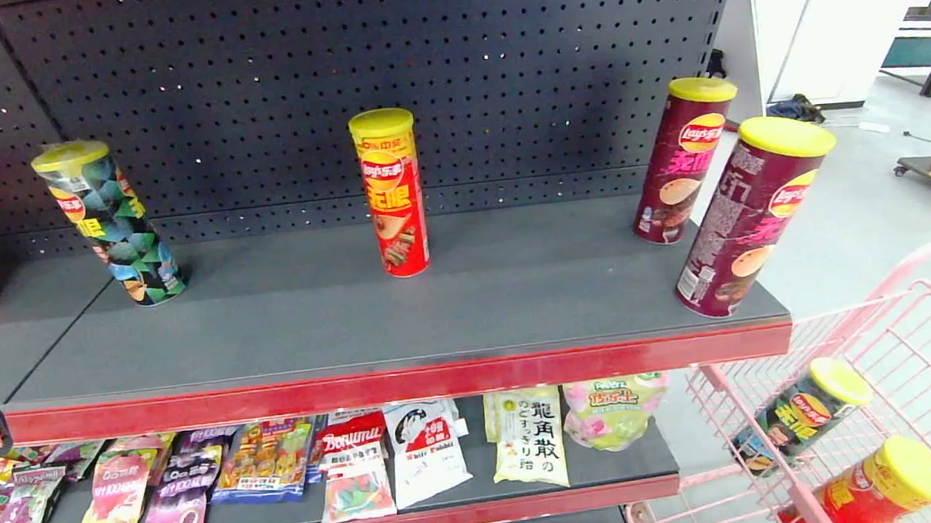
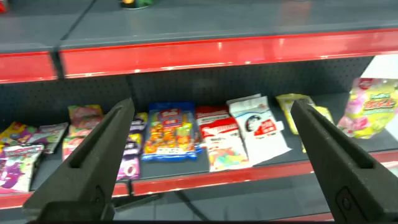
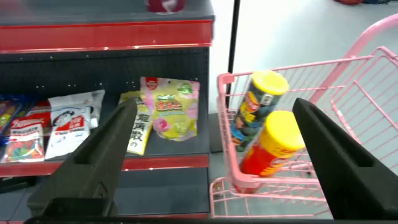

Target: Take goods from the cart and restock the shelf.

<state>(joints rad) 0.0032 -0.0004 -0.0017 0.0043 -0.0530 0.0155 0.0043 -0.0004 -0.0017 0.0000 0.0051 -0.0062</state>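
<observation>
Evidently nothing is in hand: a yellow-lidded red cardboard tube (image 1: 875, 489) and a yellow-lidded dark cardboard tube (image 1: 798, 417) are seen inside the pink wire cart (image 1: 864, 302), just beside which the grey metal shelf (image 1: 400, 379) with its red front edge is sparsely stocked. The right gripper (image 3: 214, 106), faced towards the cart, and the left gripper (image 2: 211, 104), farther from it, are spread wide and empty. Next, the right gripper would need to be lowered into the cart and closed around one tube.
</observation>
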